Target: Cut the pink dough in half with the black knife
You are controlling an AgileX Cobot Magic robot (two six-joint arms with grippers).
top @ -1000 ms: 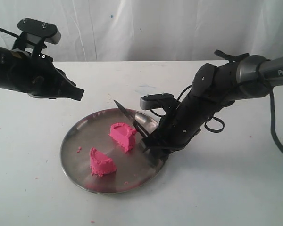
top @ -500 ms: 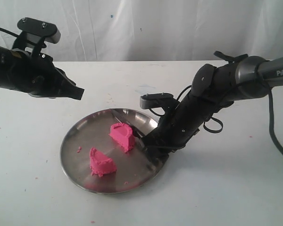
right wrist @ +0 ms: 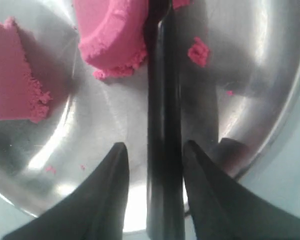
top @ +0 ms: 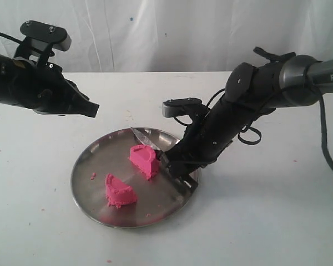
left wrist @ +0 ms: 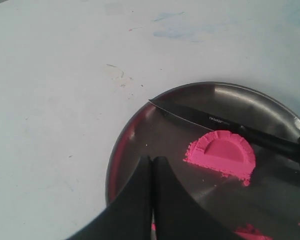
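Round steel plate [top: 94, 172] holds two bright pink dough halves [top: 144, 159], slim black knife [top: 147, 138]; right gripper [right wrist: 155, 147] jaws apart astride handle, left gripper [left wrist: 152, 160] clenched.

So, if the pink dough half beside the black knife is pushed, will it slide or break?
Probably it crumbles: the pink wedge-shaped dough half has grainy edges, and loose pink crumbs lie nearby. Rolling seems unlikely, as it sits on a flat face. On the smooth round steel plate it might slide slightly first.
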